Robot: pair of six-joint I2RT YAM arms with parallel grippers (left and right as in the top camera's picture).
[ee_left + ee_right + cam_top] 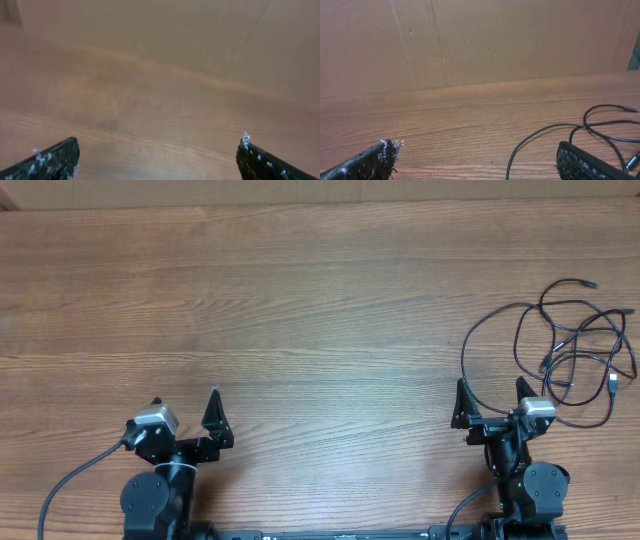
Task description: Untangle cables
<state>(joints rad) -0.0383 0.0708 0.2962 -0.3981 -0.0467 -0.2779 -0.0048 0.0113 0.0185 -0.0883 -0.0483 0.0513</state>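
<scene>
fingers of left gripper (185,400) spread wide above wooden table (300,300), holding nothing; right gripper (490,390) likewise wide open, nothing between its fingers (585,162); cables (545,363) lie in loose tangled loops near table's right edge, just beyond right gripper, one strand curving close beside it

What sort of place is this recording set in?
Probably a robot lab bench: a wood-grain table, a left arm and right arm mounted at its edge, cardboard-like wall behind, cables laid out.
</scene>
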